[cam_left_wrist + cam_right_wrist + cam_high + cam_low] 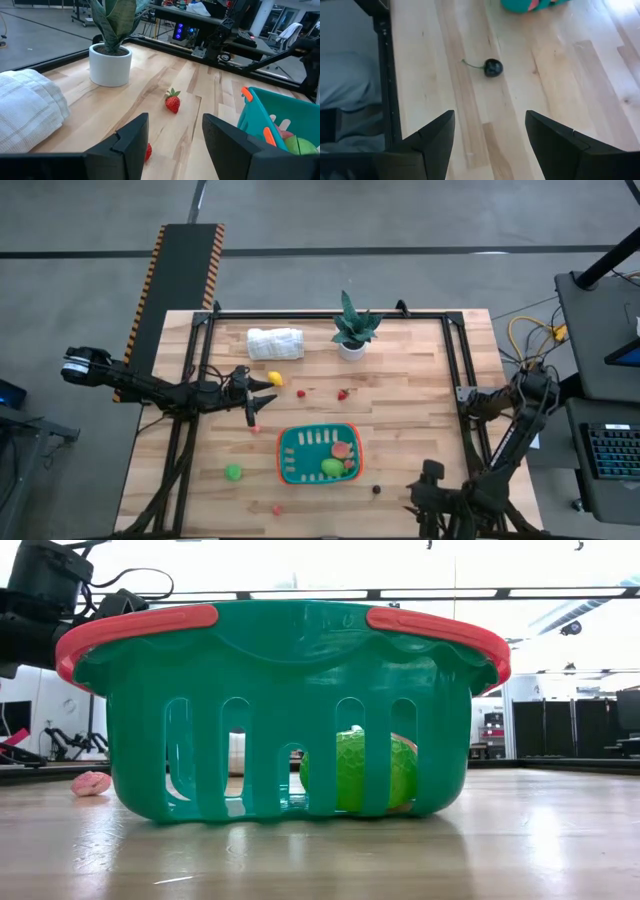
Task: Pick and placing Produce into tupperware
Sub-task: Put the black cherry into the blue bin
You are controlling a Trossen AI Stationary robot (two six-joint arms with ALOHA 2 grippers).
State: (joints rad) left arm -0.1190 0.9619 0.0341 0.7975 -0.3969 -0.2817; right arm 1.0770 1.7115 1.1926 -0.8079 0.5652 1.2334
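Ahead of the left gripper [172, 137], whose fingers stand apart and empty, a small red strawberry [173, 102] lies on the table, just short of the white pot [110, 64], with the tupperware [260, 107] off to one side. It looks like a light, hard toy, smooth and likely to skid; pinching across its round body seems safest. The right gripper [490, 132] waits with fingers spread, empty, a dark cherry [493, 67] in front of it; its thin stem gives poor hold.

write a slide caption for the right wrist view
Open right gripper hovers over the wooden table, facing a dark cherry.
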